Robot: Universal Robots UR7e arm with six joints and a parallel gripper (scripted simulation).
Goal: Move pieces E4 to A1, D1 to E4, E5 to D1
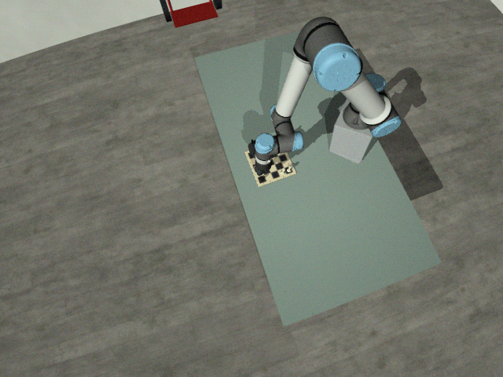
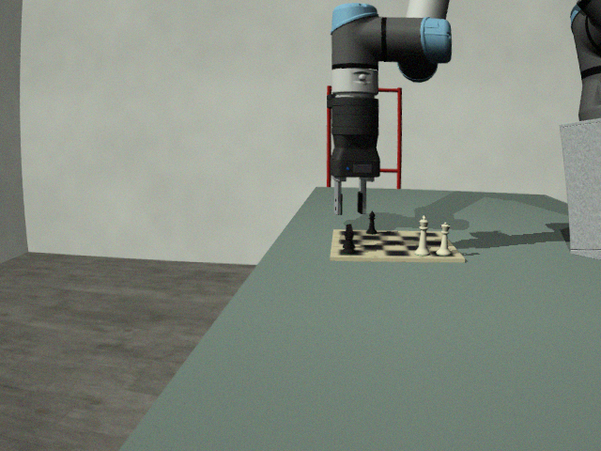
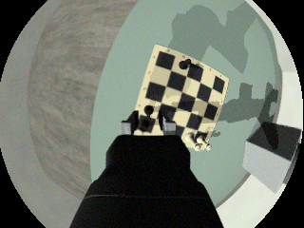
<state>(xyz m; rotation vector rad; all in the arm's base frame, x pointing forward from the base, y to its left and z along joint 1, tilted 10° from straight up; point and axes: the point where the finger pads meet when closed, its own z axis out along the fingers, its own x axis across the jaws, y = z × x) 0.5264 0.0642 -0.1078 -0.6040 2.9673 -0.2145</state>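
My gripper (image 1: 262, 172) (image 2: 349, 213) (image 3: 148, 116) points down, open and empty, above the left side of the chessboard (image 1: 269, 177) (image 2: 388, 259) (image 3: 161, 76). Below it black shapes (image 2: 348, 240) (image 3: 148, 110) stand at the front-left corner; they seem to be two pieces overlapping on neighbouring squares. Another black piece (image 2: 371, 224) (image 3: 183, 65) stands upright in the far row, second from the left. A taller white piece (image 2: 423, 240) (image 3: 190, 139) and a shorter white piece (image 2: 444, 241) stand upright side by side at the front right. The edge letters are too small to read.
The board lies on a green table top (image 1: 324, 227) (image 2: 363, 339) near its left edge. The arm's grey pedestal (image 1: 350, 141) (image 2: 582, 194) (image 3: 271, 157) stands to the right. A red frame (image 1: 195, 15) (image 2: 399, 135) stands beyond the table.
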